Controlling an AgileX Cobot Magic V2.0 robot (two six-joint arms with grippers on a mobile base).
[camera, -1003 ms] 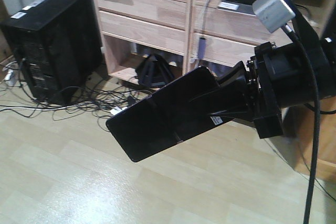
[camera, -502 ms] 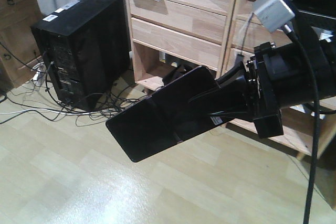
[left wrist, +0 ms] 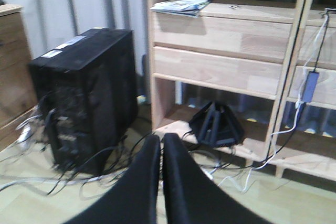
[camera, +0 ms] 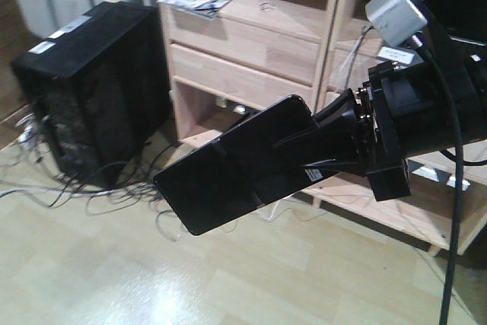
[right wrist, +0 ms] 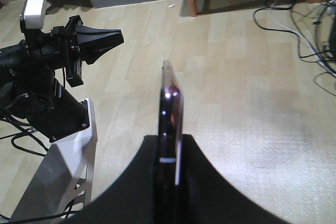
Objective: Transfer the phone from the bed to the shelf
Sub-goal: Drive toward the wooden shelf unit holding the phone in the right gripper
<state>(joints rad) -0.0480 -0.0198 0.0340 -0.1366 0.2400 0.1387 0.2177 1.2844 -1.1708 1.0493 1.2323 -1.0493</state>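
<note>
- Ahead, in the front-facing view, the right hand (camera: 228,176) pointed toward 8 o'clock before the shelf (camera: 251,32); it held the phone there.
- Left wrist: the left hand (left wrist: 161,153) had its fingers pressed together, shelf at 1 o'clock, black computer tower (left wrist: 84,93) at 9 o'clock.
- Right wrist: the right hand was clamped on the phone (right wrist: 170,103), edge-on, pointing to 12 o'clock above the floor (right wrist: 252,77).

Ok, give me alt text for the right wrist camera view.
The right hand grips the phone, seen edge-on between its black paddles, above a pale wood-look floor. The left hand, shut, shows at upper left on its arm; cables lie at far right.
</note>
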